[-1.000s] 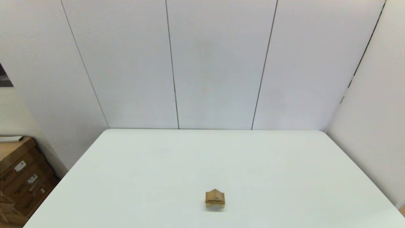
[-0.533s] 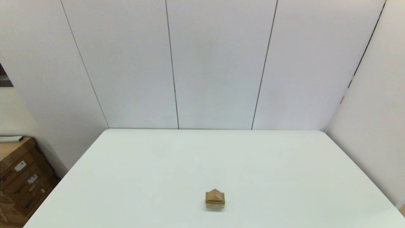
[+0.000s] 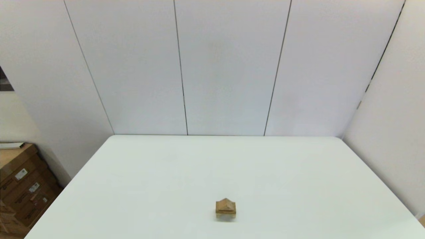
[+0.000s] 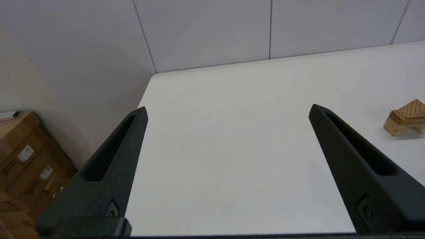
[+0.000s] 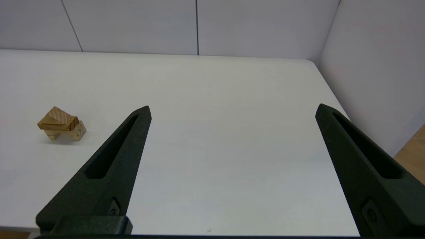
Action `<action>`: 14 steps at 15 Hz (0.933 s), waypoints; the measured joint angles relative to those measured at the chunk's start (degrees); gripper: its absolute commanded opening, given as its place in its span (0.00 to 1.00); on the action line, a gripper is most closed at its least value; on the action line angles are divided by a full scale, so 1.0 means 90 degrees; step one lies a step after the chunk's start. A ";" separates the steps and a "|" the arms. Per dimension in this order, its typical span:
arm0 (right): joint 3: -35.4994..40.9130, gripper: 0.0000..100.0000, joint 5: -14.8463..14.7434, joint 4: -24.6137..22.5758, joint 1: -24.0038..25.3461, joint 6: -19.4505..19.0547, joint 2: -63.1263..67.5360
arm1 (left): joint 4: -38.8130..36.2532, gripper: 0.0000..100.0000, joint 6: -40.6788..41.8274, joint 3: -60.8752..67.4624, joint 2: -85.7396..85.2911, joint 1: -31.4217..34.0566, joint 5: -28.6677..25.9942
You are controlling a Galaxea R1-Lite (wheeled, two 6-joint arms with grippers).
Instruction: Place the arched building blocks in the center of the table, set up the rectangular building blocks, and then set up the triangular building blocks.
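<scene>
Stacked near the front middle of the white desk (image 3: 298, 172): arched block (image 3: 225, 215) at the bottom with its hollow facing down, rectangular slab (image 5: 57, 126) laid flat across it, triangular wedge (image 3: 225, 202) on top with its peak pointing up. Seen broadside from the head camera, so the stack's long axis runs left to right, along the back wall. Left gripper (image 4: 227, 111) held back over the desk's left side, fingers (image 4: 109, 166) spread wide apart, clamped on nothing, stack well off to its right. Right gripper (image 5: 233, 110) likewise back over the right side, fingers (image 5: 106, 166) wide apart, holding nothing. Cardboard boxes (image 3: 23, 189) on the floor at the left.
</scene>
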 measured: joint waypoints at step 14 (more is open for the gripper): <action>0.0003 1.00 -0.0003 0.0001 0.0000 -0.0001 0.0000 | -0.0015 1.00 -0.0194 0.0107 0.0003 -0.0003 0.0054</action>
